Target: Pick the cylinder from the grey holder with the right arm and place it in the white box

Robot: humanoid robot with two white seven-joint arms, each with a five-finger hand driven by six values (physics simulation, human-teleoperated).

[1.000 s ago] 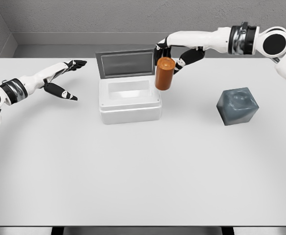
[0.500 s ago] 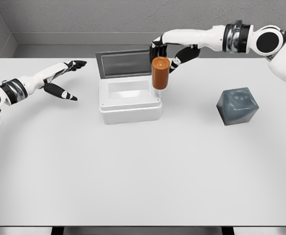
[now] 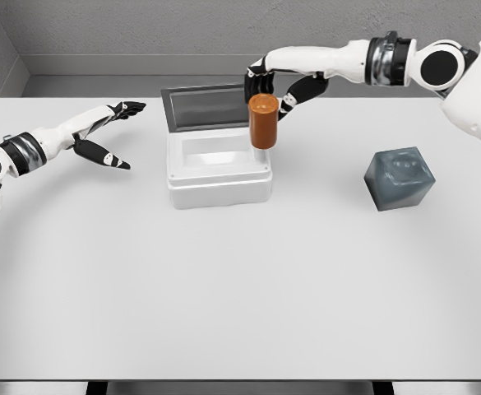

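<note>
The right hand [image 3: 266, 87] reaches in from the upper right and has its dark-tipped fingers [image 3: 293, 97] curled around the top of the orange cylinder [image 3: 263, 121], gripping it near its upper end. The cylinder hangs upright in that grip, over the right-hand rim of the white box [image 3: 217, 167], its lower end overlapping the inner right corner of the opening. Whether it touches the rim cannot be told from this view. The box sits on the white table [image 3: 240, 280] with its grey lid [image 3: 208, 107] standing open behind it, and the hand is just beside the lid's right edge.

Well to the right of the box, the grey holder [image 3: 400, 178] stands on the table with its top recess empty.

On the far left, the left hand [image 3: 104, 132] hovers above the table with its fingers spread and nothing in it, pointing toward the box but well apart from it.
</note>
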